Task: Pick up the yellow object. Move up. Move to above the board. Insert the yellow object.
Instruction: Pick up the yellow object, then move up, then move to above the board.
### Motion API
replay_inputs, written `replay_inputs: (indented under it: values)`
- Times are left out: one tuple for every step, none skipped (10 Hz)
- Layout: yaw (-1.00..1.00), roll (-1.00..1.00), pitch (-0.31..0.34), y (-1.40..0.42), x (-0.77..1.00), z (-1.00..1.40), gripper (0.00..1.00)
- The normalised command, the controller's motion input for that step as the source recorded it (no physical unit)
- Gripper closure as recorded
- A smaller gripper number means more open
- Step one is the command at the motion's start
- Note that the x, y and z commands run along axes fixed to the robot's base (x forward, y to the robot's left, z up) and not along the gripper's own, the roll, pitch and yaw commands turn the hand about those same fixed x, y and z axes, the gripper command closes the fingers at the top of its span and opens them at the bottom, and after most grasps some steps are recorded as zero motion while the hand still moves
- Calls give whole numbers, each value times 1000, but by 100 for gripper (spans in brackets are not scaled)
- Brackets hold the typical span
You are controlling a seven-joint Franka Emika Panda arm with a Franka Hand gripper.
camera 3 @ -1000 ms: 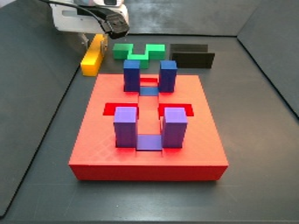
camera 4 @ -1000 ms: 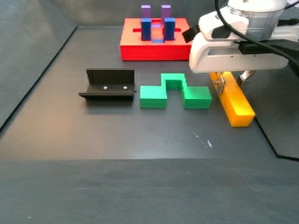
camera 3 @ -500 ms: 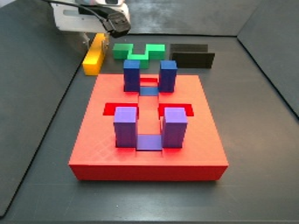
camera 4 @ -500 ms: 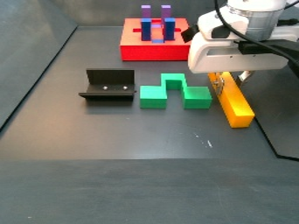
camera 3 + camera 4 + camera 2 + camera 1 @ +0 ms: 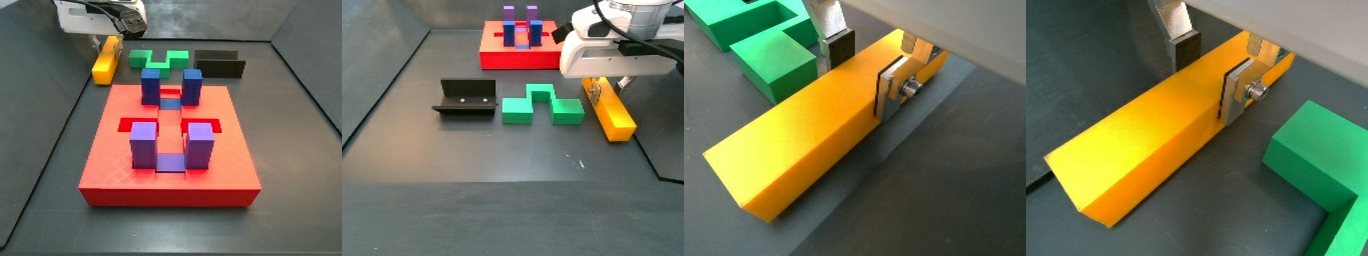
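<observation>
- Your bench (image 5: 422, 200) is a dark grey surface, and every piece but the yellow bar sits on it.
- The board (image 5: 168, 150) is the biggest piece: a thick red slab lying flat, with blue and purple upright blocks (image 5: 189, 86) standing on it. In a side view (image 5: 520, 47) you see it at the far end of the bench, well apart from the pincer.
- The yellow object (image 5: 611, 111) is a long yellow-orange bar held just above the bench, just beside the green notched block (image 5: 543, 105) and near one end of the board (image 5: 104, 62).
- That green notched block lies between the yellow bar and the black piece (image 5: 465, 99), which stands open like a bracket in a side view.
- Your pincer (image 5: 1211, 62) is down around the middle of the bar, with one silver finger (image 5: 1240, 88) against one long side and the other finger (image 5: 838, 45) on the opposite side; both wrist views show the bar between the pads, so the pincer grips the yellow object.
- In both side views the bar's lower face looks close to the bench; it is only just raised.
</observation>
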Motion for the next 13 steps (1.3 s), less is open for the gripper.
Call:
replay_inputs:
  values:
    - [0,0,0,0,0,0,100]
    - [0,0,0,0,0,0,100]
    - [0,0,0,0,0,0,100]
    - [0,0,0,0,0,0,100]
    - [0,0,0,0,0,0,100]
    - [0,0,0,0,0,833,100]
    - [-20,2,0,47,35,815,100]
    - [-25,-24,59,32,-40,632,100]
    - [-12,-53,41,18,-73,362,100]
    - [0,0,0,0,0,1400,100]
    - [2,-17,38,-6,-28,1400,100]
    - [0,-50,25,-20,-59,1400,100]
    - [-2,-76,1,-11,-55,1400,100]
